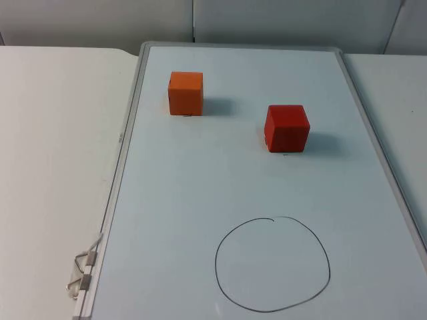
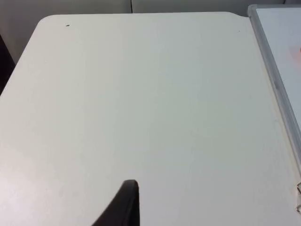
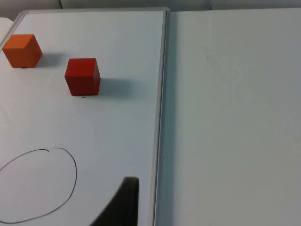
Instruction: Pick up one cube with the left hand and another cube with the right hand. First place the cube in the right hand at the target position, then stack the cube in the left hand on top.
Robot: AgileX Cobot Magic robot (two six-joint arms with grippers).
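Observation:
An orange cube (image 1: 185, 93) stands at the back left of the whiteboard (image 1: 200, 193). A red cube (image 1: 287, 128) rests to its right, a little nearer. Closer to the front, a hand-drawn black circle (image 1: 272, 265) marks the board, with nothing inside it. My left gripper (image 2: 124, 207) hangs over the bare table left of the board. My right gripper (image 3: 123, 202) is above the board's right frame, beside the circle (image 3: 35, 186), with the red cube (image 3: 83, 76) and orange cube (image 3: 21, 50) further ahead. Both cubes sit free.
Two metal binder clips (image 1: 83, 272) stick out from the board's front left edge. The raised grey frame (image 3: 160, 113) runs around the whiteboard. White table (image 1: 60, 167) extends on both sides, and a grey partition wall stands behind.

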